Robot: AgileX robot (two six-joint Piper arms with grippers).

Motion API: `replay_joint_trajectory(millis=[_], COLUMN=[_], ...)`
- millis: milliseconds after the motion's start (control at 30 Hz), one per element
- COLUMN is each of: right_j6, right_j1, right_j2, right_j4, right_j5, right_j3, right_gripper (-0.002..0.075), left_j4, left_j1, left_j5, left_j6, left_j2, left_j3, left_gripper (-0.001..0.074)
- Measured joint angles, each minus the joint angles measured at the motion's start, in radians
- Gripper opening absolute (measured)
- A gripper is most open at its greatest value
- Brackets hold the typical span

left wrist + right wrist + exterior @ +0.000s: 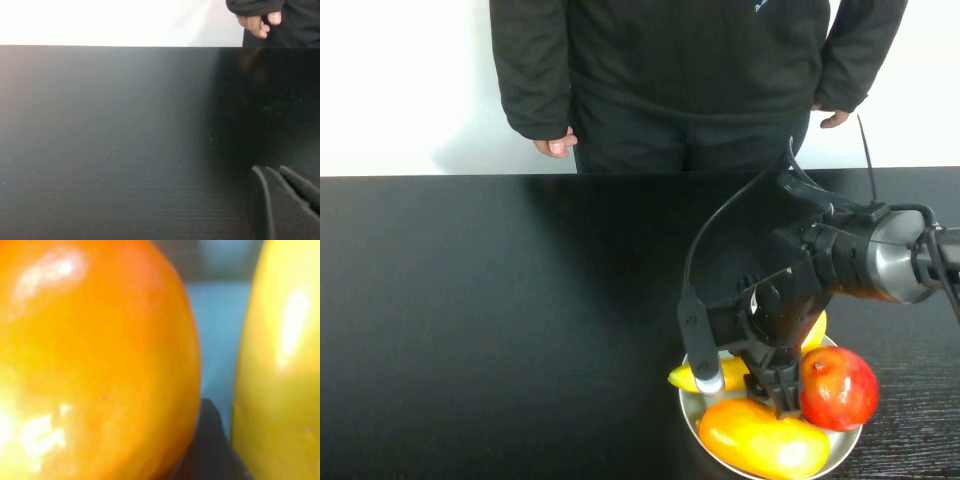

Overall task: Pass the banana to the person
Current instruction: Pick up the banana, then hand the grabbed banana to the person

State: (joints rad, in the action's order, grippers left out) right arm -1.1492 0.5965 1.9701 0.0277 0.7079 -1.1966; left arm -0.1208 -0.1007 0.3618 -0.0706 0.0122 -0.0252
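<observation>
Lying glossy yellow in the bowl (692,412) beside the mango (760,438), the banana (688,378) sits under the right gripper (782,400), whose grip I cannot tell. Only the left wrist view shows the left gripper (282,200), fingers nearly together over the table (125,140).

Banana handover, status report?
Right pincer down in bowl at banana, grip unclear. Left pincer parked. Mango, pomegranate crowd it. Person waiting.
</observation>
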Motion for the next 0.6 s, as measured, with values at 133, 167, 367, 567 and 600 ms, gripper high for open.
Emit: replay_joint_trajectory(millis=[133, 167, 367, 567, 600], right_j6=[0.0, 0.004, 0.146, 0.424, 0.464], right_j1=[0.0, 0.0, 0.0, 0.015, 0.017], right_j2=[0.0, 0.0, -0.037, -0.197, -0.226], right_j4=[0.0, 0.0, -0.016, -0.09, -0.092], right_j5=[0.008, 0.025, 0.197, 0.385, 0.413], right_j3=[-0.011, -0.022, -0.11, -0.17, -0.175], right_gripper=[0.0282, 0.0281, 0.0281, 0.0281, 0.0281], left_j4=[0.0, 0.0, 0.0, 0.0, 0.0], left_j1=[0.0, 0.0, 0.0, 0.0, 0.0], left_j5=[0.0, 0.0, 0.0, 0.0, 0.0], left_j6=[0.0, 0.0, 0.0, 0.0, 0.0], left_j2=[0.0, 0.0, 0.0, 0.0, 0.0], left_j3=[0.0, 0.0, 0.0, 0.0, 0.0], left_gripper=[-0.0004, -0.0004, -0.0004, -0.0004, -0.0004])
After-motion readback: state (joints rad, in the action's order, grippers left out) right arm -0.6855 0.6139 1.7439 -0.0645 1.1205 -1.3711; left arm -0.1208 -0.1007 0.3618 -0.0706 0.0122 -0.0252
